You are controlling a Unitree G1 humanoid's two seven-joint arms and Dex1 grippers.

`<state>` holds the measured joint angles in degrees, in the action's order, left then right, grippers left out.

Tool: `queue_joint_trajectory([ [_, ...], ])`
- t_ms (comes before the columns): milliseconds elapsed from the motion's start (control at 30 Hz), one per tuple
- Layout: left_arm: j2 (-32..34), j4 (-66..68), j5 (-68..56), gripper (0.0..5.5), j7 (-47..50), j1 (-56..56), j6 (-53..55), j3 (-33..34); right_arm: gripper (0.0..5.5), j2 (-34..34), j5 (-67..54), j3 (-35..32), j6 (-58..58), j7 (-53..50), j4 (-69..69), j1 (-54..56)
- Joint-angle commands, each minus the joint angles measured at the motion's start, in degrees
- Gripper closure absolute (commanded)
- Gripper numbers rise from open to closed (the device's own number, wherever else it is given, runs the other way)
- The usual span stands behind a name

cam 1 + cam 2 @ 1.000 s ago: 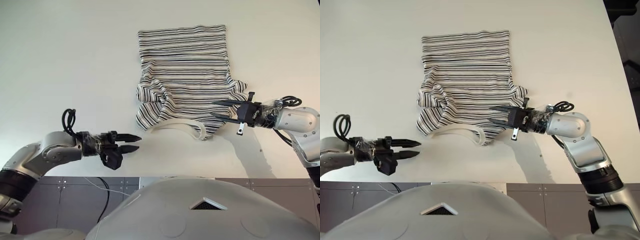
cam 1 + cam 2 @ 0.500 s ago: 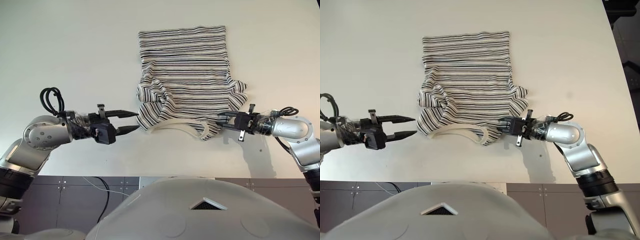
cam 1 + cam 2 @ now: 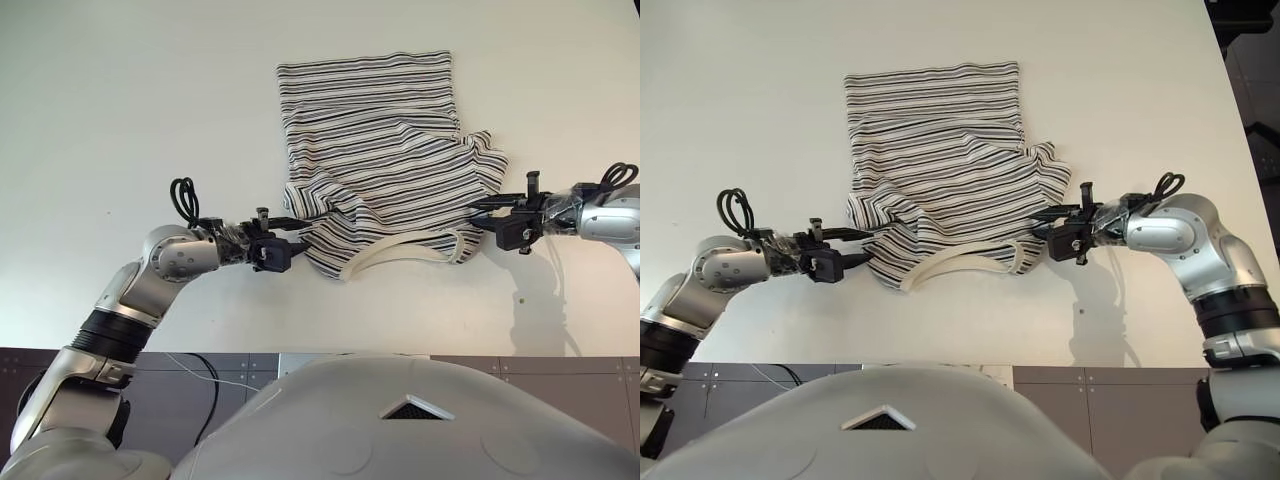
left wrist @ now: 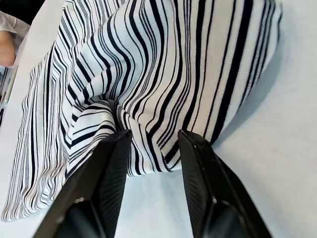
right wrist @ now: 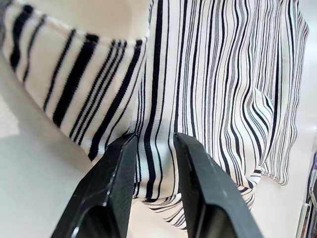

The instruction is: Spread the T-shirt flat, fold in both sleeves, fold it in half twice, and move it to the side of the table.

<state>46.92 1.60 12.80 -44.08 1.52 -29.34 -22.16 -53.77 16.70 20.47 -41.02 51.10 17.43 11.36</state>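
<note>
Now the striped T-shirt (image 3: 370, 120) lies on the white bench (image 3: 120, 120), toward the far middle, with its hem farthest from the robot and its pale neckband (image 3: 400, 250) nearest. The far half lies fairly flat; the near half is rumpled, with creases running across between the two arms. The left pincer (image 3: 862, 246) is at the shirt's near left corner, its two fingers (image 4: 106, 183) part open on a bunched fold of striped cloth — fabric shows in the gap between them. The right pincer (image 3: 1038, 224) is at the near right edge, just beside the neckband's end, likewise part open on the cloth, stripes showing between its fingers (image 5: 198, 188). Both pincers sit low over the bench.
</note>
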Motion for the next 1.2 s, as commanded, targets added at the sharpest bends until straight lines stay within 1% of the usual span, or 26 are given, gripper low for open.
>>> queue_joint_trajectory([
  [33, 4.05, 0.24, 4.89, 3.77, -4.83, 5.10, 0.68, -3.91, 4.13, 1.78, -6.14, -0.68, 4.43, 3.81, -1.42, 1.56],
  [133, 8.45, -2.56, 3.20, 3.77, -9.08, 8.92, 1.78, -5.10, 4.13, 4.92, -12.26, -2.51, 10.32, 4.85, -3.76, 3.38],
  [200, 10.49, -6.85, -3.44, 3.77, -11.83, 11.31, 6.08, -3.99, 4.13, 8.14, -13.64, -3.03, 14.16, 3.61, -5.41, 4.70],
  [300, 11.91, -12.34, -12.76, 3.77, -13.82, 11.94, 12.35, -0.85, 4.13, 12.82, -11.86, -2.30, 17.59, 0.68, -6.37, 5.59],
  [367, 12.73, -13.88, -14.47, 3.77, -15.25, 11.08, 14.04, 0.59, 4.13, 14.43, -9.84, -1.89, 18.46, -1.15, -6.53, 4.99],
  [467, 14.91, -15.96, -16.23, 3.77, -17.23, 11.79, 15.98, 2.88, 4.13, 14.78, -7.99, -2.01, 18.56, -2.44, -6.48, 3.87],
  [533, 15.26, -20.01, -23.02, 3.77, -18.15, 12.50, 21.87, 6.03, 4.13, 14.23, -6.82, -2.43, 18.27, -3.34, -5.56, 3.30],
  [600, 14.05, -22.67, -28.98, 3.77, -17.61, 10.90, 28.17, 9.42, 4.13, 13.95, -6.13, -2.73, 18.18, -3.96, -4.59, 2.76],
  [667, 12.84, -22.98, -32.65, 3.77, -16.93, 7.62, 33.02, 12.24, 4.13, 13.60, -7.22, -4.05, 19.00, -4.35, -5.17, 1.62],
  [700, 13.33, -23.12, -33.59, 3.77, -17.82, 6.91, 34.34, 13.25, 4.13, 13.27, -8.43, -5.22, 19.72, -4.41, -6.24, 0.69],
  [767, 13.53, -22.27, -32.31, 3.77, -18.96, 5.95, 33.91, 13.74, 4.13, 12.77, -12.78, -9.18, 22.65, -4.58, -9.53, -1.88],
  [800, 12.26, -21.88, -31.83, 3.77, -18.23, 5.02, 34.37, 13.68, 4.13, 12.40, -14.76, -11.42, 24.14, -4.84, -10.90, -3.12],
  [833, 10.15, -20.91, -28.93, 3.77, -16.32, 3.64, 32.67, 12.68, 4.13, 11.91, -17.00, -14.12, 25.97, -5.15, -11.98, -4.61],
  [933, 4.50, -16.70, -20.38, 3.77, -10.89, 2.62, 27.27, 9.61, 4.13, 10.55, -19.93, -19.14, 29.50, -5.72, -12.68, -7.30],
  [1000, 2.07, -10.73, -12.69, 3.77, -6.36, 3.19, 21.23, 7.30, 4.13, 9.71, -19.55, -20.20, 29.88, -5.60, -11.59, -8.34],
  [1067, 1.22, -3.20, -5.93, 3.77, -2.30, 3.08, 14.67, 5.92, 4.13, 8.97, -16.43, -19.76, 28.34, -6.69, -8.48, -8.55],
  [1200, 2.81, 10.20, 0.94, 3.77, 0.61, 1.60, 7.22, 4.65, 4.13, 8.04, -11.64, -20.20, 24.96, -10.72, 0.77, -8.63],
])
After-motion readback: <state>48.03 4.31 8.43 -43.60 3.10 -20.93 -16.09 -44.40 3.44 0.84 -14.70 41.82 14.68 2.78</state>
